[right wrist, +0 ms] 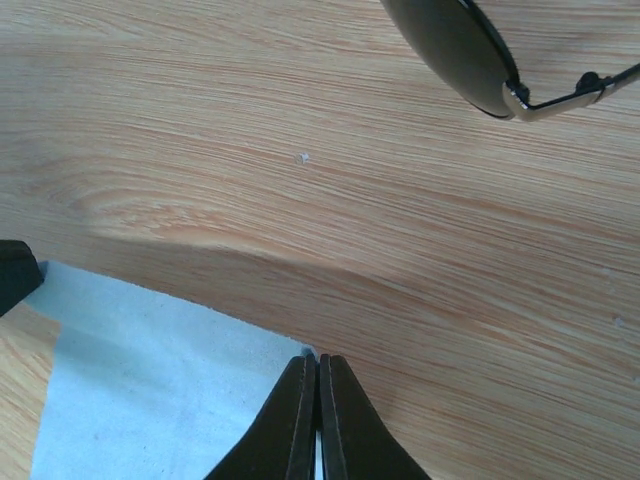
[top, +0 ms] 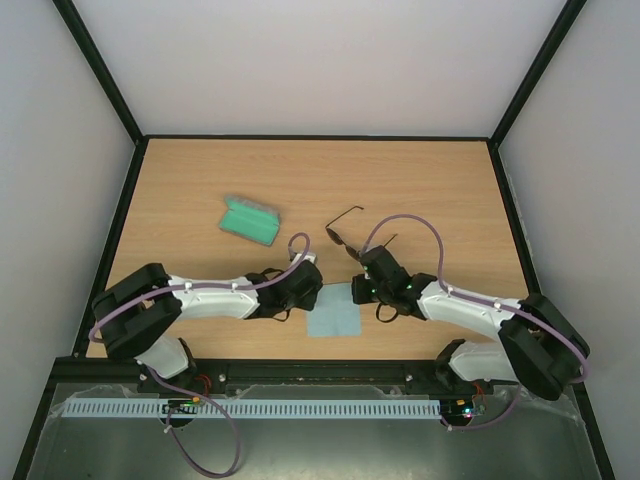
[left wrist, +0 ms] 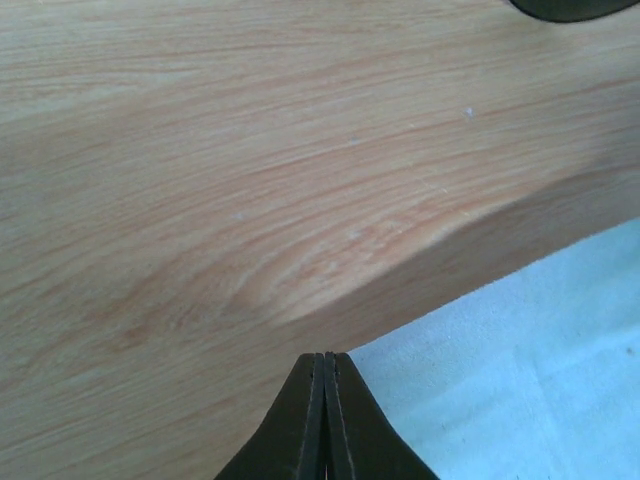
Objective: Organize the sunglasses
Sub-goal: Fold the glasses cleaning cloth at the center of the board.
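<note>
**A:** What does the overhead camera show?

**B:** A pale wood-grain table [top: 430, 190] enclosed by white walls. The sunglasses [top: 338, 238] lie near its middle. They have a thin dark wire frame, dark lenses and slim temple arms sticking outward. To their left, well apart, sits a rectangular case [top: 249, 221] that shows green with a grey edge. Nearer the arm bases lies a light blue square cloth [top: 335, 314]. The left gripper [top: 314, 289] reaches the cloth's far left corner and the right gripper [top: 355, 290] its far right corner. The sunglasses are just beyond the right gripper. Only this view takes in the case and the whole cloth.

**A:** And the left wrist camera?

**B:** This is a close view of the streaked wood grain. The black jaws are pressed together into a narrow wedge, and the tip meets the cloth's corner. The fabric looks soft and matte, and beside its edge a dark shadow band lies on the wood. I cannot tell whether any cloth is nipped between the jaws.

**A:** The right wrist camera?

**B:** It shows the same kind of wedge. The jaws are pressed together at the cloth's other corner, and again I cannot tell whether they grip it. Only this view shows detail on the sunglasses. At the top right there is a smooth, rounded dark lens with a pale metal hinge and a thin temple arm, lying well apart from the jaws.
</note>
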`<control>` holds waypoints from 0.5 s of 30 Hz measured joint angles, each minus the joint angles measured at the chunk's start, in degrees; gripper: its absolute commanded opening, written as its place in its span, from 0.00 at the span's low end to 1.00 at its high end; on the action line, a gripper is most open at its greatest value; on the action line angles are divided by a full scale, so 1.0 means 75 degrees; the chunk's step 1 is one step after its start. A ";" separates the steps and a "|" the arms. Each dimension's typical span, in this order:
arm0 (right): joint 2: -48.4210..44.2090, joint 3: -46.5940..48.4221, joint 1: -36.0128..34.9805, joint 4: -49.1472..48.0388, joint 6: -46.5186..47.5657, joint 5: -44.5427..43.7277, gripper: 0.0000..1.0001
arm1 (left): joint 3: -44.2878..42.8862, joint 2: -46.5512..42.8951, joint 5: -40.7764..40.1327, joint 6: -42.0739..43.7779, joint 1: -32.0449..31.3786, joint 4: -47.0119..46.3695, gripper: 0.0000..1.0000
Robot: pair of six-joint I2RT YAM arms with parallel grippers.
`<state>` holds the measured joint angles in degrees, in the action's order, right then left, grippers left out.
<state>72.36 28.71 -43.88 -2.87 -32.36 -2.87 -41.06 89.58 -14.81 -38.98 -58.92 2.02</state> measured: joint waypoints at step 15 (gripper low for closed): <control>-0.0376 -0.0399 0.0000 0.0020 -0.0085 0.0326 0.04 | 0.0501 -0.0536 0.0052 -0.0265 -0.0545 -0.0055 0.02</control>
<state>69.54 25.71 -43.88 -2.72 -32.99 -0.43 -37.30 85.56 -14.41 -40.97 -63.00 1.61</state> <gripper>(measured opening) 0.038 0.025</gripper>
